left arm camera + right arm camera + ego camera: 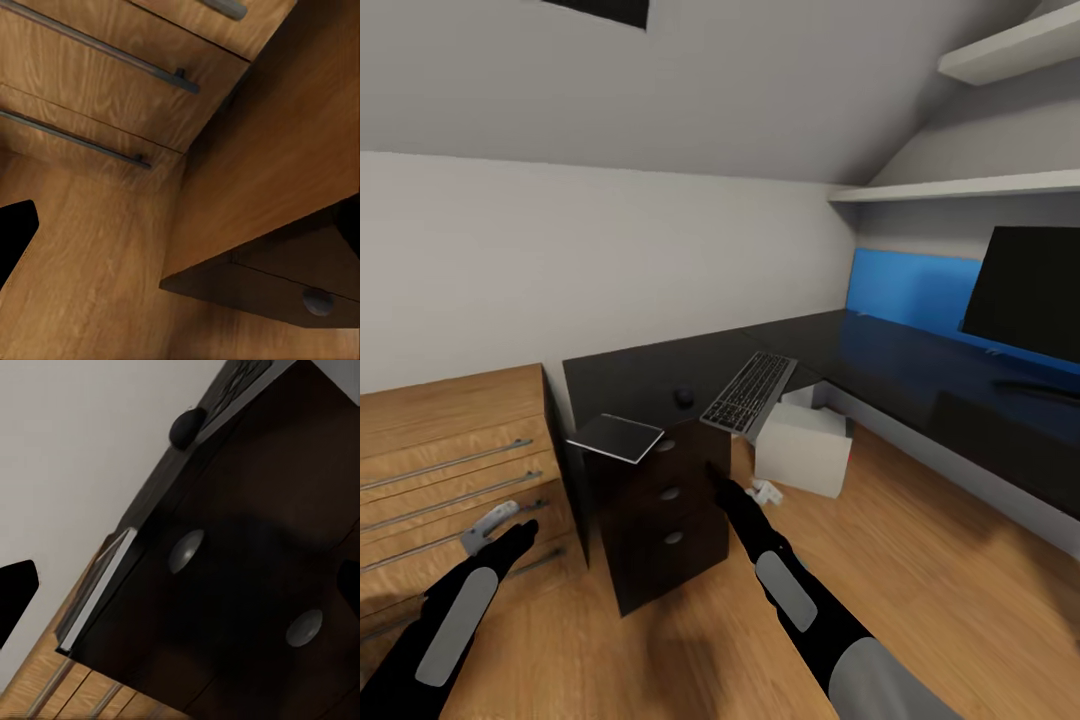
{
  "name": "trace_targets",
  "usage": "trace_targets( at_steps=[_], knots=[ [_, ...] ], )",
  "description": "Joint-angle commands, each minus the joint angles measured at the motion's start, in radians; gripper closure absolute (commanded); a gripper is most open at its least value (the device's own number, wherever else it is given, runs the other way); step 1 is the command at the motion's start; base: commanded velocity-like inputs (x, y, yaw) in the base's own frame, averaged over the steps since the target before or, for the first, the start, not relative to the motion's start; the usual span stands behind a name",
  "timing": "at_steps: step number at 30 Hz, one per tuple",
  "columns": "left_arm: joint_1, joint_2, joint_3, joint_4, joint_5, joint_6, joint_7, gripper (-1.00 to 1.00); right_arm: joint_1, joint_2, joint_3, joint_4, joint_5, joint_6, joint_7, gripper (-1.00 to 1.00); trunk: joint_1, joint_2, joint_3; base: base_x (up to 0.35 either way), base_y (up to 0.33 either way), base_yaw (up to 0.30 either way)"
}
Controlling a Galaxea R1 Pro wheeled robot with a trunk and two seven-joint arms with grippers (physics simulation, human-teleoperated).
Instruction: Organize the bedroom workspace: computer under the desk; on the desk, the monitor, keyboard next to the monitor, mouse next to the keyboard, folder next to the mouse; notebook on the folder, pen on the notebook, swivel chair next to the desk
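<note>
Approaching notebook (616,437) overhanging worktop (650,375) corner; right gripper (722,490) below it, jaw state can't tell. Next: raise, grasp edge.

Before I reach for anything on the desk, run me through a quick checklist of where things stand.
1. Keyboard on the desk: ok, though its near end overhangs the front edge, and it lies well away from the monitor: not ok.
2. Mouse beside the keyboard: ok.
3. Notebook placement: not ok, it lies at the desk corner, sticking out over the edge, with no folder under it.
4. Computer under the desk: ok, tucked below the top on the floor.
5. Gripper states: left gripper and right gripper, cannot tell whether open or shut.
6. Pen: cannot tell.
</note>
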State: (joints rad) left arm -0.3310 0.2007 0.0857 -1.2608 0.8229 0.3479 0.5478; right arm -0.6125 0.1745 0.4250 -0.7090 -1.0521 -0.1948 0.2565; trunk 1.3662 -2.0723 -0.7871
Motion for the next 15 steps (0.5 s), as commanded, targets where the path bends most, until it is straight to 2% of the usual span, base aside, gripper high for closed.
trace_targets(
  at_steps=[1,11,15],
  knots=[
    [0.0,0.0,0.0,-0.001,0.007,0.003,0.006,-1.0,-0.001,0.0,0.003,0.002,-0.01,-0.006,0.004,-1.0,0.0,0.0,0.0,0.0,0.0,0.206],
    [0.0,0.0,-0.004,0.0,0.007,0.003,0.006,-1.0,-0.001,0.0,0.0,0.002,-0.009,-0.006,0.004,-1.0,0.0,0.0,0.01,0.0,0.0,0.195],
    [0.0,0.0,-0.004,0.0,0.007,0.003,0.005,-1.0,-0.001,0.0,-0.012,0.002,-0.009,-0.007,0.004,-1.0,0.0,0.0,0.011,0.015,0.0,0.057]
  ],
)
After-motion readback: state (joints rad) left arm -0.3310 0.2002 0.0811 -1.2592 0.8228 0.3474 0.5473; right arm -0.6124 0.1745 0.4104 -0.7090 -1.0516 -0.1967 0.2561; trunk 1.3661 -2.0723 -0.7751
